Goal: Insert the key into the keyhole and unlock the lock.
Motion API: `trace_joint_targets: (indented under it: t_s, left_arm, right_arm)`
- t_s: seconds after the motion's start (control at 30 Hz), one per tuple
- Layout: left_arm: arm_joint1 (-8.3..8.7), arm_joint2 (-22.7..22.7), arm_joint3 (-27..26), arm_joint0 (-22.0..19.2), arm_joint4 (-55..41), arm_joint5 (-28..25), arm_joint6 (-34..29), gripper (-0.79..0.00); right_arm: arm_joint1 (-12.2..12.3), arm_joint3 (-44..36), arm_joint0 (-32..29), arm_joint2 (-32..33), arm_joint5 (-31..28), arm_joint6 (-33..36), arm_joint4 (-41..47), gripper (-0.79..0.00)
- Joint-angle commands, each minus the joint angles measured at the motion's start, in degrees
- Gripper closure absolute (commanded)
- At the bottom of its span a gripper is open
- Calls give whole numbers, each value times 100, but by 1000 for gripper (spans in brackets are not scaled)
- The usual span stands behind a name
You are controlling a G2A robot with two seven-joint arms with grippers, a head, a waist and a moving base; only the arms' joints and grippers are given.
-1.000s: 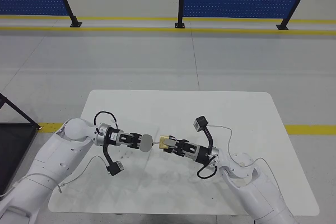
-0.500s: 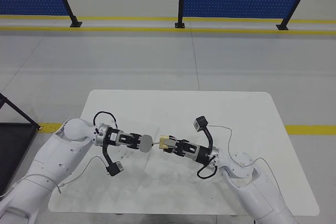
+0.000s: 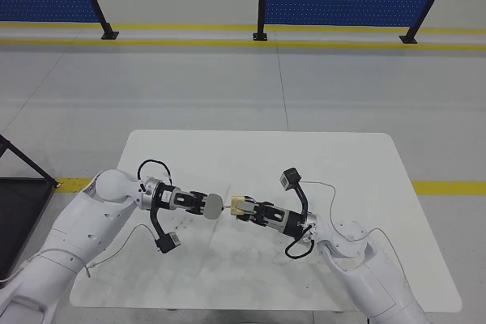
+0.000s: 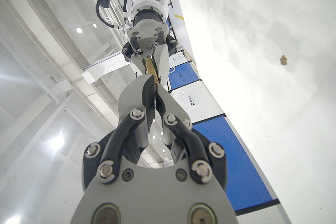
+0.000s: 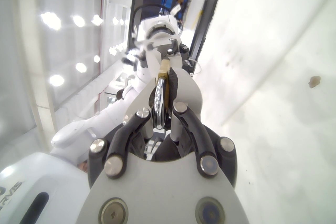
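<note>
top view: above the white table [image 3: 348,162], the left gripper [image 3: 219,206] clenches the key [image 3: 225,209], its tip at the brass lock [image 3: 241,206] pinched by the right gripper [image 3: 236,205]; left wrist view: pads [image 4: 148,93] pressed together, lock just beyond; right wrist view: lock clamped between the fingers [image 5: 189,93]

Bright, even light overhead. Round white ceiling lamps [image 5: 50,19] flare beyond my right gripper [image 5: 164,76]; flat white tabletop [image 4: 262,25] beside my left gripper [image 4: 151,88] washed pale.
</note>
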Motion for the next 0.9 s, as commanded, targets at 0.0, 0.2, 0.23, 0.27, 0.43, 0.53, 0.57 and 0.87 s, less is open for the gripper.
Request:
trace_joint_targets:
  t_s: [0.0, 0.2, 0.23, 0.27, 0.43, 0.53, 0.57, 0.87]
  left_arm:
    - [-14, 36, 29, -39, -11, -11, 12, 0]
    - [-53, 129, 100, -137, -36, -24, 25, 0]
    - [-58, 143, 113, -155, -24, -26, 26, 0]
    - [-64, 157, 128, -170, -22, -26, 27, 0]
    - [-94, 223, 203, -230, -36, -12, 13, 0]
    - [-111, 263, 237, -260, -39, 1, 0, 0]
    - [-117, 275, 245, -266, -51, 2, -2, 0]
    - [-122, 309, 278, -308, -54, -16, 17, -785]
  right_arm:
    - [0, 0, 0, 0, 0, 0, 0, 0]
    - [0, 0, 0, 0, 0, 0, 0, 0]
    - [0, 0, 0, 0, 0, 0, 0, 0]
    - [0, 0, 0, 0, 0, 0, 0, 0]
    - [0, 0, 0, 0, 0, 0, 0, 0]
    - [0, 0, 0, 0, 0, 0, 0, 0]
    - [0, 0, 0, 0, 0, 0, 0, 0]
    - [0, 0, 0, 0, 0, 0, 0, 0]
